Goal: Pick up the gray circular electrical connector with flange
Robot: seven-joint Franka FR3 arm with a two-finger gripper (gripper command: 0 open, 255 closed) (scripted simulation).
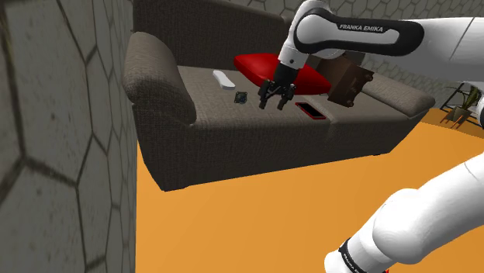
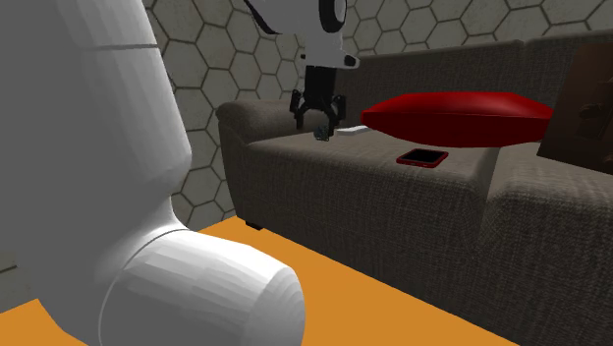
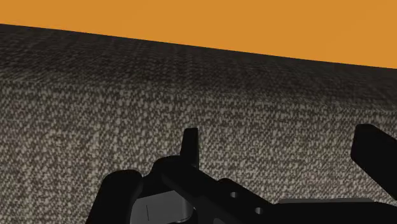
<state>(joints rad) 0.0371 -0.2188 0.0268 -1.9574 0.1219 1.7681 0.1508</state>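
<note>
The connector (image 1: 242,98) is a small dark grey piece with a flat flange, lying on the brown sofa seat (image 1: 209,108). My black gripper (image 1: 274,104) hangs just above the seat, a short way to the shoulder view's right of the connector and not touching it. In the second exterior view the gripper (image 2: 317,126) points down at the seat, and a small grey piece, probably the connector (image 2: 321,137), peeks out just under it. In the wrist view the fingers (image 3: 189,146) stand wide apart over bare sofa fabric, so the gripper (image 3: 278,137) is open and holds nothing.
A red cushion (image 1: 279,71) lies behind the gripper. A red-edged phone (image 1: 310,110) lies to its right in the shoulder view. A white remote-like bar (image 1: 222,79) sits beyond the connector, and a brown box (image 1: 347,84) is further right. A hexagon-patterned wall (image 1: 62,116) stands at the left.
</note>
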